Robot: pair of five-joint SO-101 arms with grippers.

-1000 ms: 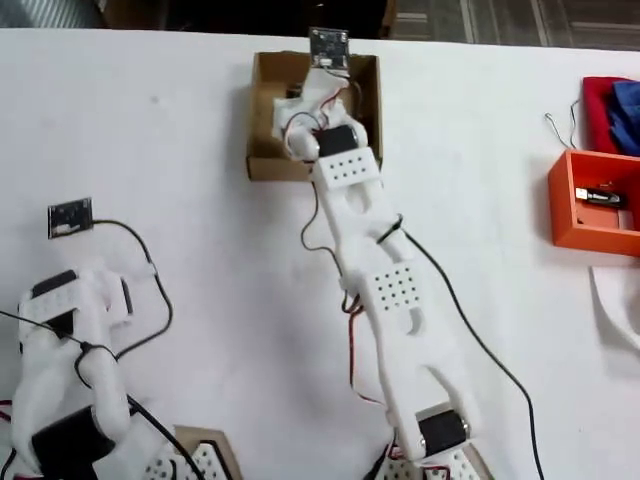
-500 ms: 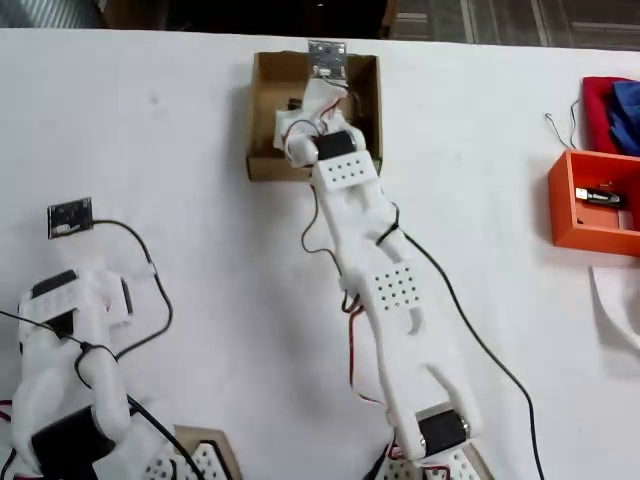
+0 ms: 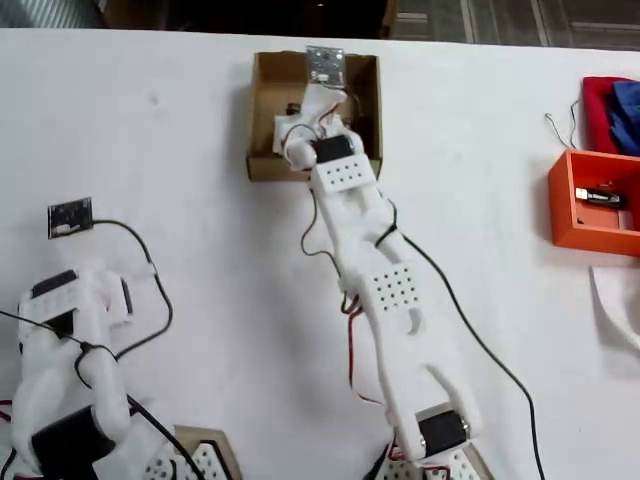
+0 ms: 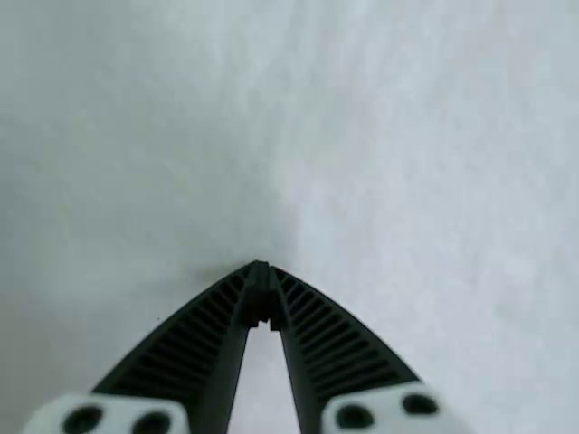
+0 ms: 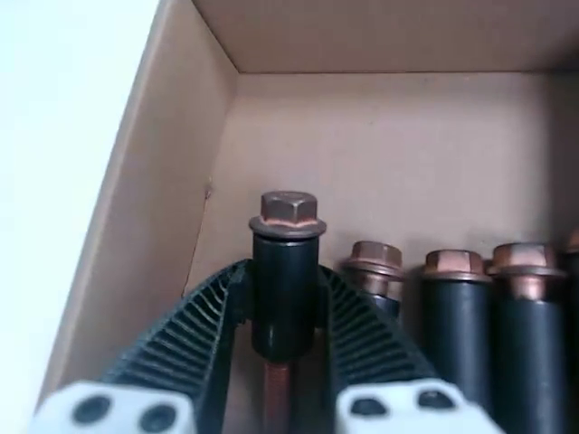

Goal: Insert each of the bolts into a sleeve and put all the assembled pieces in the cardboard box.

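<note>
Inside the cardboard box [image 5: 136, 199]: right pincer [image 5: 285, 276] pinching a sleeved bolt [image 5: 287, 235] by its black sleeve.
Further sleeved bolts [image 5: 457, 307] ranged just beside it in the box; left pincer [image 4: 260, 276] pressed together over the white table [image 4: 425, 136].

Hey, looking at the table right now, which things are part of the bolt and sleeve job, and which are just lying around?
Part of the job: cardboard box; sleeved bolt gripped in the right hand; other assembled pieces in the box.
Just lying about: orange tray holding a small black item; red cloth.
</note>
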